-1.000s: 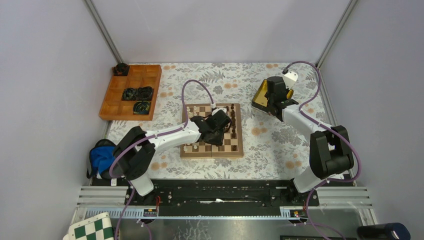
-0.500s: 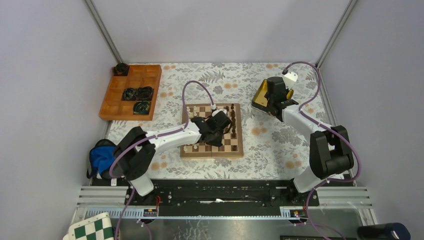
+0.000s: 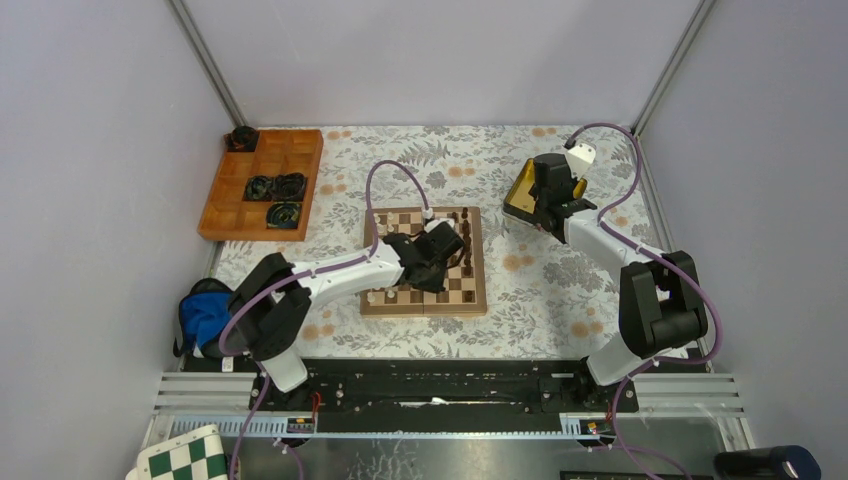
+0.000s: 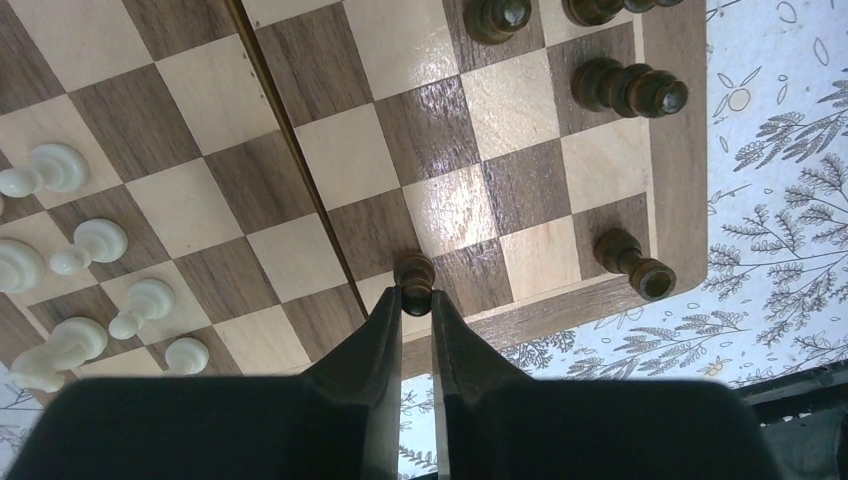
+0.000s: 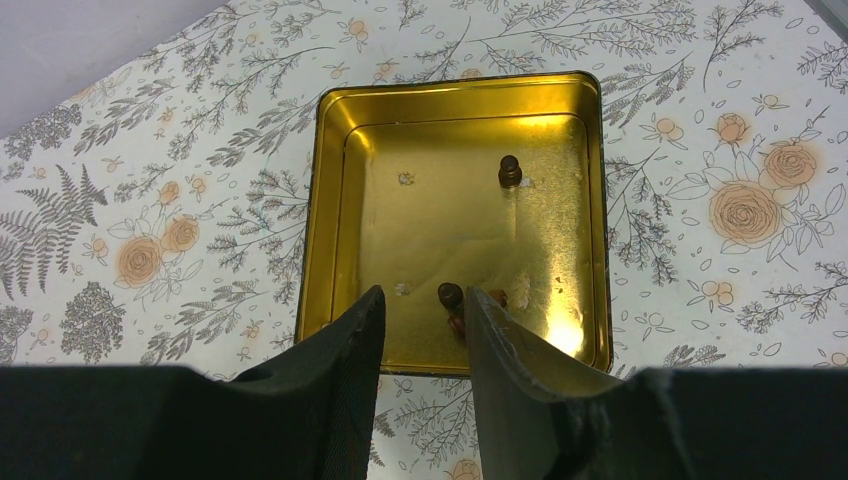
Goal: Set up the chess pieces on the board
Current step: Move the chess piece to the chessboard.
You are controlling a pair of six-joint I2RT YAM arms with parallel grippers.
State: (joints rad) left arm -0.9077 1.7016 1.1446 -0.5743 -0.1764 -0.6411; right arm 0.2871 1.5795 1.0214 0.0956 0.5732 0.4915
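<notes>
A dark pawn (image 4: pixel 415 272) is clenched between the fingertips of the left hand (image 4: pixel 417 303), over a pale square by the border of the board (image 4: pixel 340 150). Only the left wrist view shows this; from above the hand hides it. White pieces (image 4: pixel 95 240) stand to that hand's left, dark pieces (image 4: pixel 628 88) ahead to its right. The right hand (image 5: pixel 420 310) hangs released over a gold tin (image 5: pixel 330 200) holding at least three dark chessmen (image 5: pixel 510 170).
</notes>
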